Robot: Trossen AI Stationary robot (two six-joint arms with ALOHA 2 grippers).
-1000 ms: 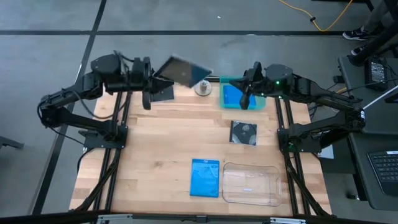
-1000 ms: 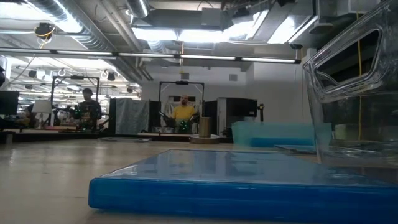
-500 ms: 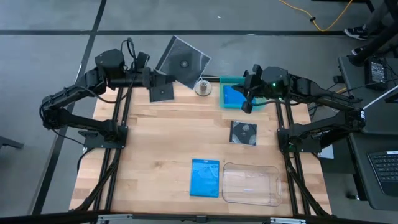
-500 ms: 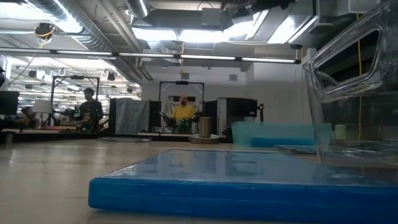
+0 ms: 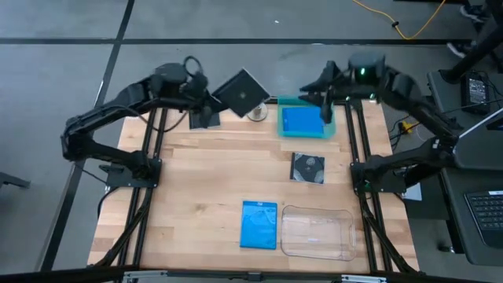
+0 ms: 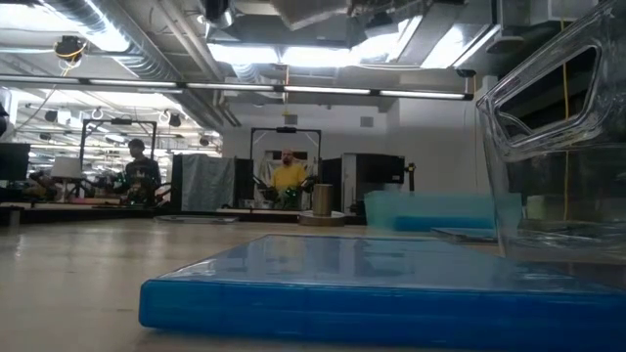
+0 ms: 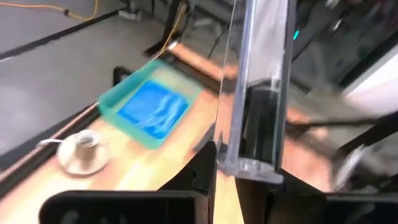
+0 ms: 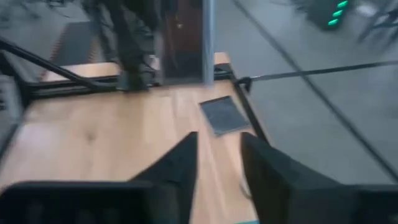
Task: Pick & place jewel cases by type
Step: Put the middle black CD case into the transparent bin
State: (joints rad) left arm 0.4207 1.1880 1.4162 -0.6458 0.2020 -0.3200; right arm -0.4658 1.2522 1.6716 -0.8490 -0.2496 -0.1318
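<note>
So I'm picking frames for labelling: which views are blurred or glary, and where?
Left wrist view: the dark case gripped in the left hand is sharp, the green tray behind it soft, the far background smeared. Right wrist view: blurred all over, right hand included. Low view: the near blue case carries ceiling-light reflections; the clear tray glints. High view: evenly lit, fairly sharp.

In the low view the clear tray (image 6: 558, 127) runs off the right edge, and the blue case (image 6: 391, 284) is cut by the same edge. The right wrist view is blurred; a dark flat square (image 8: 222, 115) on the desk (image 8: 93, 137) may be a case.
</note>
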